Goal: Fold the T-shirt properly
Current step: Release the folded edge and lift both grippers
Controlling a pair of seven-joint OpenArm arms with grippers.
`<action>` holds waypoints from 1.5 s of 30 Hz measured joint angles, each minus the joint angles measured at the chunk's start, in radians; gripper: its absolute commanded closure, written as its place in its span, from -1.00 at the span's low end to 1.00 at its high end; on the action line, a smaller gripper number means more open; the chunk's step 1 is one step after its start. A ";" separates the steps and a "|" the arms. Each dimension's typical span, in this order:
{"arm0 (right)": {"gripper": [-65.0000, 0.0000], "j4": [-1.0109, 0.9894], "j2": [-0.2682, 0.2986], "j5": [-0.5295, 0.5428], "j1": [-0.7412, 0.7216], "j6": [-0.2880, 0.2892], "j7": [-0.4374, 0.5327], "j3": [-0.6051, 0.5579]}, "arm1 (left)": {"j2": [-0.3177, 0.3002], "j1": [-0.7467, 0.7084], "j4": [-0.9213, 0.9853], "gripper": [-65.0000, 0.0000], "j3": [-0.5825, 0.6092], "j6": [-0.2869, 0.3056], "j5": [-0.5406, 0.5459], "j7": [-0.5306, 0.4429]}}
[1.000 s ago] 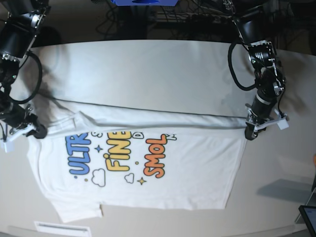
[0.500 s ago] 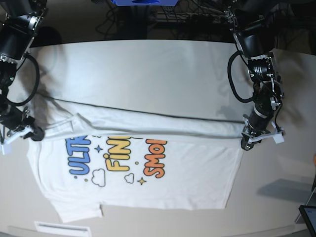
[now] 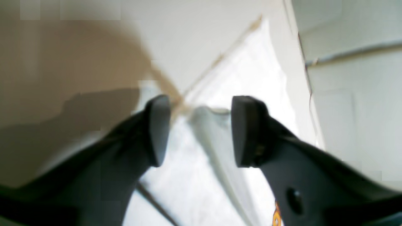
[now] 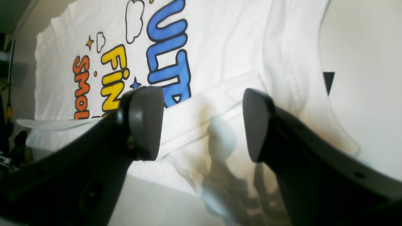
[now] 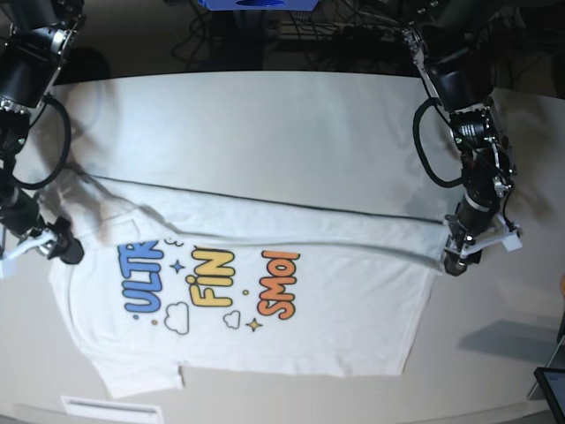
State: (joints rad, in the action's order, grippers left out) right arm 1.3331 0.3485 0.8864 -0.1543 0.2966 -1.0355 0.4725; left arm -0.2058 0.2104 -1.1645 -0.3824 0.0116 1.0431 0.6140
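The white T-shirt (image 5: 265, 150) lies flat on the table with its far half folded toward the front. The plain reverse faces up, and its edge covers the tops of the blue, yellow and orange letters (image 5: 212, 283). My left gripper (image 5: 459, 256) hovers at the fold's right end. In the left wrist view it (image 3: 201, 131) is open, with the shirt's hem (image 3: 213, 147) lying loose below its fingers. At the shirt's left edge, beside the sleeve, is my right gripper (image 5: 55, 246). Its wrist view shows it (image 4: 201, 124) open over the sleeve fabric (image 4: 220, 94), holding nothing.
The beige table (image 5: 494, 353) extends to the right of the shirt. A dark screen corner (image 5: 552, 389) sits at the front right. A white label (image 5: 110, 409) lies at the front edge. Cables (image 5: 335, 26) run behind the table.
Both grippers have gone from shut on the shirt's folded edge to open, letting it drop. The fold edge has come forward over the tops of the letters.
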 measured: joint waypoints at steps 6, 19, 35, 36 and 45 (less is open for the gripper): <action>-0.16 0.051 0.015 -0.003 0.028 0.001 0.004 0.000 | -0.037 -0.008 -0.052 -0.07 -0.014 -0.002 -0.031 0.006; 0.58 0.357 0.026 -0.363 0.262 0.008 0.297 -0.317 | 0.044 -0.234 -0.372 1.00 0.148 0.008 -0.598 -0.163; 1.00 0.352 -0.142 -0.685 0.290 0.008 0.406 -0.300 | 0.007 -0.211 -0.217 1.00 0.306 0.024 -0.819 -0.426; 1.00 0.352 -0.143 -0.685 0.290 0.008 0.407 -0.300 | 0.002 -0.205 -0.214 1.00 0.323 0.021 -0.819 -0.423; 1.00 0.221 -0.145 -0.688 0.290 0.005 0.423 -0.259 | -0.004 -0.103 -0.032 1.00 0.362 0.021 -0.822 -0.428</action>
State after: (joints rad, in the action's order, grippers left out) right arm 1.5543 0.2039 0.1982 0.1356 0.3012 -0.6121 0.2138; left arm -0.2096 0.1070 -1.1965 -0.0204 0.0330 0.2211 0.1856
